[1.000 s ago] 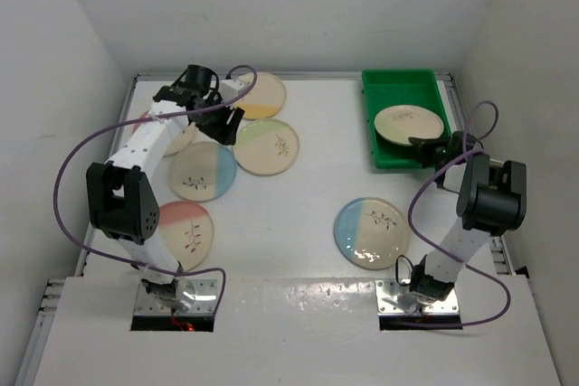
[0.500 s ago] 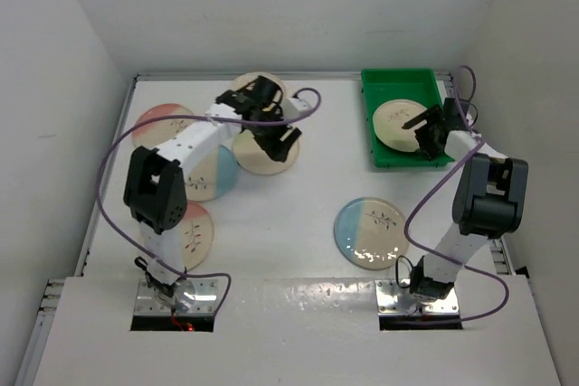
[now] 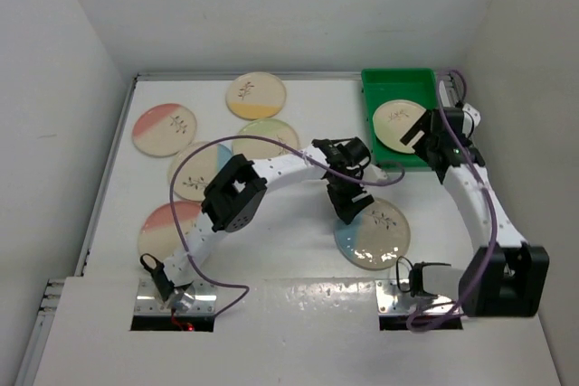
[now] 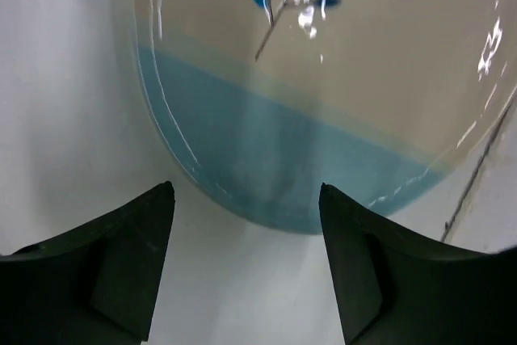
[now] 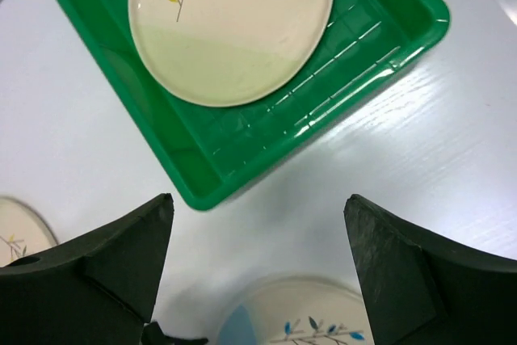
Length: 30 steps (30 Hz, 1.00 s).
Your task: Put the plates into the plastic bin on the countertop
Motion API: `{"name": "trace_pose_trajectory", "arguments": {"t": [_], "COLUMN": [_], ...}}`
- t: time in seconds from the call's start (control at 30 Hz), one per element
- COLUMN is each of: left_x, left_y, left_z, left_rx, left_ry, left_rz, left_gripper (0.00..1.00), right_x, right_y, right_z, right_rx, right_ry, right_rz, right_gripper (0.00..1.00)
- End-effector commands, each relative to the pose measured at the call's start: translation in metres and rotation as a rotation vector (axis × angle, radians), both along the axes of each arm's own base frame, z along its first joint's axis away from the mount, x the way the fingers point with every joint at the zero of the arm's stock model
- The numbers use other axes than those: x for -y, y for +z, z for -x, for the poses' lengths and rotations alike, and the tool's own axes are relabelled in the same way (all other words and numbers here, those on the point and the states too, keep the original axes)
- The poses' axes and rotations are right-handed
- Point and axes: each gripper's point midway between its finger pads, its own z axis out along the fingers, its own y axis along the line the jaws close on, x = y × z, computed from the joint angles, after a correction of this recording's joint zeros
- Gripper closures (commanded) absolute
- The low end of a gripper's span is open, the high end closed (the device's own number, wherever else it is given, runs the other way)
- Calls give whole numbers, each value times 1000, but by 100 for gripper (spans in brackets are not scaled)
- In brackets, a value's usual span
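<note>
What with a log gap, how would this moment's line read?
left gripper: open at blue plate | right gripper: open by bin | green plate in bin

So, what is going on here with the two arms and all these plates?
Two robot arms are clearing plates into the green bin. One plate already lies in it, and the right claw hovers open over the bin's near edge, holding nothing. The left arm reaches across to the blue plate on the countertop; the left claw is open at that plate's rim, not gripping yet. Five more plates lie further left.
</note>
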Motion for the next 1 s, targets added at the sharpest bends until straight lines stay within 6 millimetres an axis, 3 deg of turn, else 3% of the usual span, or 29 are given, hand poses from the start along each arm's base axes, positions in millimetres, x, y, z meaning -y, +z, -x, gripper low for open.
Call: {"name": "trace_pose_trajectory", "arguments": {"t": [0.0, 0.07, 0.1, 0.13, 0.2, 0.23, 0.27, 0.33, 0.37, 0.4, 0.43, 0.5, 0.53, 0.63, 0.73, 0.77, 0.87, 0.9, 0.97], "left_x": [0, 3, 7, 5, -3, -8, -16, -38, -46, -54, -66, -79, -91, -113, -123, -125, -131, -139, -152], "left_y": [-19, -23, -29, -33, -46, -50, -58, -67, -62, -57, -52, -27, -18, 12, 25, 33, 25, 12, -8], "left_z": [-7, 1, 11, 15, 21, 22, 25, 12, 8, 4, -11, -27, -43, -69, -74, -73, -63, -61, -54], "left_rx": [21, 4, 9, 15, -15, -14, -16, -16, -13, -21, -8, 33, 73, 143, 171, 192, 170, 151, 104], "left_ry": [64, 58, 37, 32, 46, 49, 53, 68, 74, 80, 91, 95, 95, 117, 102, 84, 59, 71, 75], "left_rz": [-68, -72, -89, -104, -142, -158, -189, -233, -232, -230, -220, -181, -172, -131, -109, -98, -109, -158, -213], "left_gripper": [26, 37, 43, 60, 80, 97, 100, 100, 100, 100, 100, 100, 100, 100, 100, 100, 100, 80, 70], "right_x": [1, -7, -6, -6, -10, -12, -16, -39, -55, -59, -80, -92, -115, -134, -138, -139, -146, -147, -152], "right_y": [11, 1, 5, 3, -1, -3, -4, -9, -13, -17, -21, -32, -32, -61, -86, -87, -95, -96, -99], "right_z": [24, 35, 40, 47, 55, 58, 61, 63, 66, 69, 74, 89, 98, 122, 134, 128, 129, 127, 128], "right_rx": [31, 3, 16, 6, -4, -7, -6, -18, -20, -35, -45, -96, -81, -135, -186, -160, -157, -161, -173], "right_ry": [18, 52, 49, 56, 90, 122, 150, 324, 410, 466, 587, 690, 813, 908, 908, 888, 891, 885, 899], "right_rz": [78, 94, 108, 117, 115, 121, 118, 80, 25, 27, -42, -81, -162, -233, -239, -248, -273, -280, -280], "right_gripper": [15, 16, 16, 16, 16, 16, 12, 7, 3, 3, 3, 3, 4, 6, 6, 6, 7, 9, 9]}}
